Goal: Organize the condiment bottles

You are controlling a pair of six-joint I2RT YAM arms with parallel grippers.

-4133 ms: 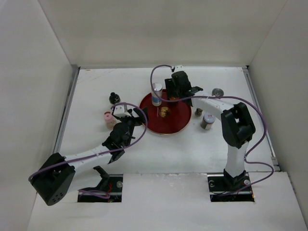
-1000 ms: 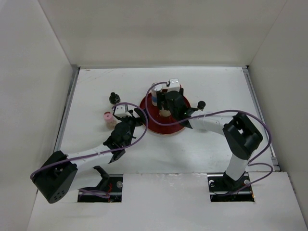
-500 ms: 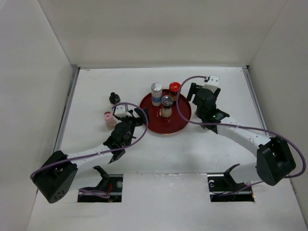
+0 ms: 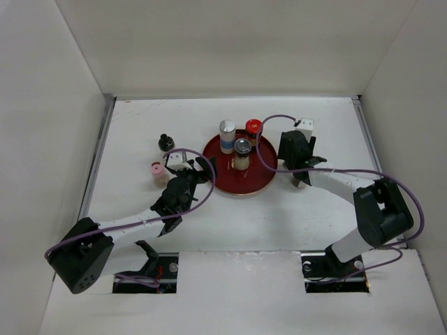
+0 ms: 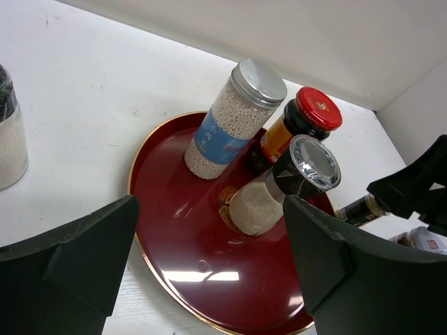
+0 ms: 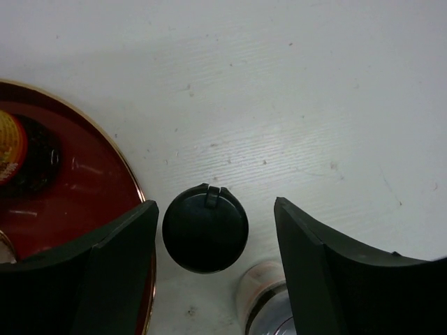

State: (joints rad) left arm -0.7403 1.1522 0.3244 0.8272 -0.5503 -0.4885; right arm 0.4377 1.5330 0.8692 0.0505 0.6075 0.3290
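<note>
**Three bottles on red tray**

Blue-banded shaker [image 5: 234, 115], red-lidded jar [image 5: 307, 120] and shiny-lidded jar [image 5: 279, 185] upright on red tray [image 5: 167, 223]. Right hand [image 6: 215, 216] closing, straddling black-capped bottle [image 6: 204, 237] on tabletop [image 6: 314, 84] just beside tray rim. Left hand [image 5: 209, 206] released, empty, near tray's left edge.

Brightness: bright and even in every view; the white table [image 4: 140, 132] and walls [image 4: 230, 49] look nearly washed out.
Shadows: faint, soft, close under the arms [image 4: 133, 223] and bottles [image 4: 228, 136].
Glare: white streaks on the red tray [image 5: 181, 276]; shine on the silver lid [image 5: 260, 82].
Focus: bottles crisp in the left wrist view; black cap [image 6: 204, 228] slightly soft.
Near edges: wrist-view fingers [image 6: 91, 279] dark and blurred.
</note>
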